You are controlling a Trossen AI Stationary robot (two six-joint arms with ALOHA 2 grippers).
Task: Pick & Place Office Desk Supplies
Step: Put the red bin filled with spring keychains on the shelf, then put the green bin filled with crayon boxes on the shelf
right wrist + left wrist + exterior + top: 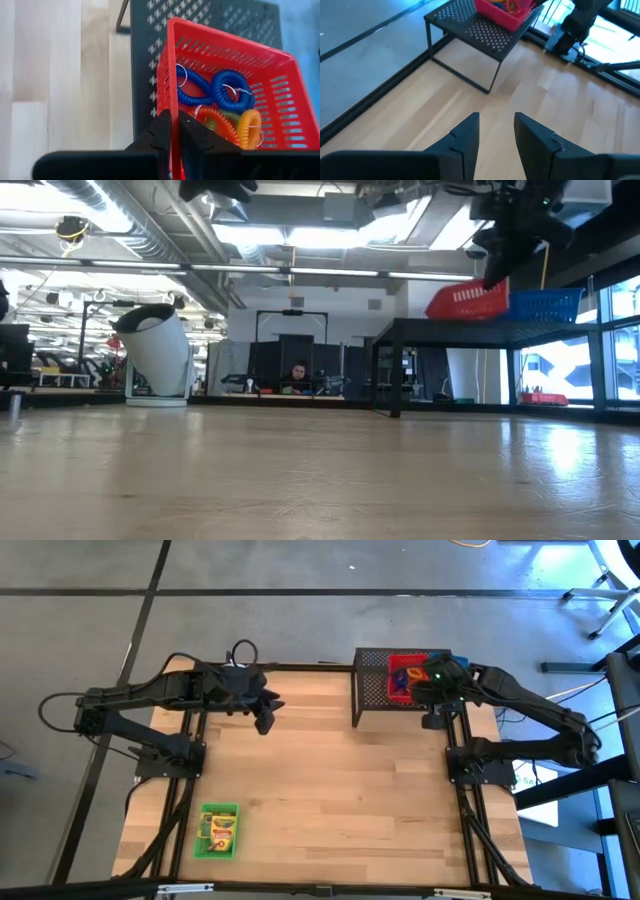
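- Landmark: black perforated-metal rack (372,700) at the far edge of the pale wooden table (330,800), right of centre
- Red slotted plastic tray (260,75) sits on the rack top, tilted in the low view (468,300); a blue slotted plastic tray (545,304) stands just beside it on the same top
- Inside the red tray: two blue coiled loops (220,90) with metal rings, an orange coiled loop (250,125) and a red-orange one (215,122), lying against each other
- Right gripper (172,131) is over the rack, at the red tray's near wall; fingers pressed nearly together, pinching that wall's rim between them
- Left gripper (496,135) hovers above bare table, well left of the rack; fingers spread, nothing between them
- Green plastic tray (217,830) lies on the table far from the rack, at the near-left corner, with small yellow-green boxes (221,829) inside
- White round object (157,355) stands beyond the table, left of the rack in the low view
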